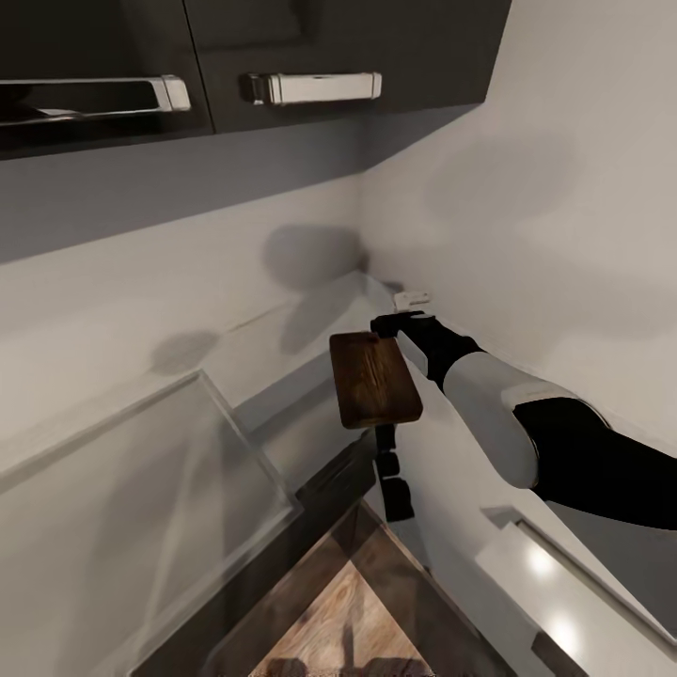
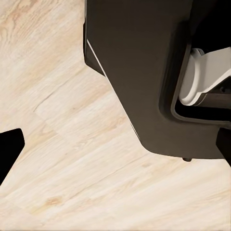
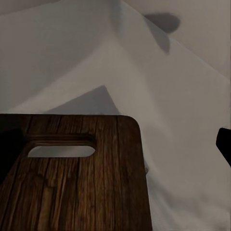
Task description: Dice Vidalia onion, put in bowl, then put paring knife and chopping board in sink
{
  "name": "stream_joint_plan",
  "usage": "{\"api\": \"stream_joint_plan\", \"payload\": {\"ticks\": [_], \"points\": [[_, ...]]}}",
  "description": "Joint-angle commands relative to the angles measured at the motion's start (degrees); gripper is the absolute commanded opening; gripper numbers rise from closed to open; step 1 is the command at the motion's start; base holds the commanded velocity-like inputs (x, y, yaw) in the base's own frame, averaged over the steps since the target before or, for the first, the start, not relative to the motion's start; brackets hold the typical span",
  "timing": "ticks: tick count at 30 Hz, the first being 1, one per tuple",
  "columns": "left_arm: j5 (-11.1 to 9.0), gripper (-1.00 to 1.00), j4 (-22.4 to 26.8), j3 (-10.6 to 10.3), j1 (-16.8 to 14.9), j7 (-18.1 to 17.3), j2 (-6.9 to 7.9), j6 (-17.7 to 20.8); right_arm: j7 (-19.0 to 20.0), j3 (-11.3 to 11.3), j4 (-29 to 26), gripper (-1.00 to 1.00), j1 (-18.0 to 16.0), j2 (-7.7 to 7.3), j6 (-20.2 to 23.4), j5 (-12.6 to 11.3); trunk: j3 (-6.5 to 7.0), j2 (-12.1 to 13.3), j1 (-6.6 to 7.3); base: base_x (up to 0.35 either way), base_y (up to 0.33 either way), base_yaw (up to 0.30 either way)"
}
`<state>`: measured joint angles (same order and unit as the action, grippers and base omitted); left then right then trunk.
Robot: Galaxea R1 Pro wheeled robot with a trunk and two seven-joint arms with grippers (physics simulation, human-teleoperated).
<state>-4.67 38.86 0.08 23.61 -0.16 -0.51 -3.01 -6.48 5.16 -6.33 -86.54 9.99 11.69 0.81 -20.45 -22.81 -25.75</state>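
Observation:
The chopping board (image 1: pixel 374 379), dark brown wood with rounded corners, lies on the countertop near a white wall corner. My right gripper (image 1: pixel 397 325) is open at its far end, with the arm reaching in from the right. In the right wrist view the chopping board (image 3: pixel 86 187) shows its slot hole close to the gripper (image 3: pixel 115 144), and pale countertop lies around it. My left gripper (image 2: pixel 115 149) points down at the light wooden floor (image 2: pixel 72 159), its fingertips (image 2: pixel 9 149) spread wide with nothing between them. The sink, knife, bowl and onion are out of view.
Dark upper cabinets (image 1: pixel 282 47) with chrome handles (image 1: pixel 315 87) hang above. A pale flat panel with a thin rim (image 1: pixel 141 498) slopes at the lower left. Wooden floor (image 1: pixel 348 602) shows below. The robot's dark base (image 2: pixel 139 72) sits beside the left gripper.

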Motion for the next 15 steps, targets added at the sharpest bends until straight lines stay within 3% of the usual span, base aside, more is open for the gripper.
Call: {"api": "stream_joint_plan", "payload": {"ticks": [1, 15], "points": [[-0.5, 1.00, 0.1, 0.0, 0.0, 0.0, -0.01, -0.1, -0.2, 0.5, -0.1, 1.00, 0.0, 0.01, 0.4, 0.1, -0.18, -0.1, -0.03, 0.000, 0.000, 0.000], [-0.5, 1.00, 0.1, 0.0, 0.0, 0.0, -0.01, -0.1, -0.2, 0.5, -0.1, 1.00, 0.0, 0.01, 0.4, 0.1, -1.50, -0.1, -0.03, 0.000, 0.000, 0.000]]}}
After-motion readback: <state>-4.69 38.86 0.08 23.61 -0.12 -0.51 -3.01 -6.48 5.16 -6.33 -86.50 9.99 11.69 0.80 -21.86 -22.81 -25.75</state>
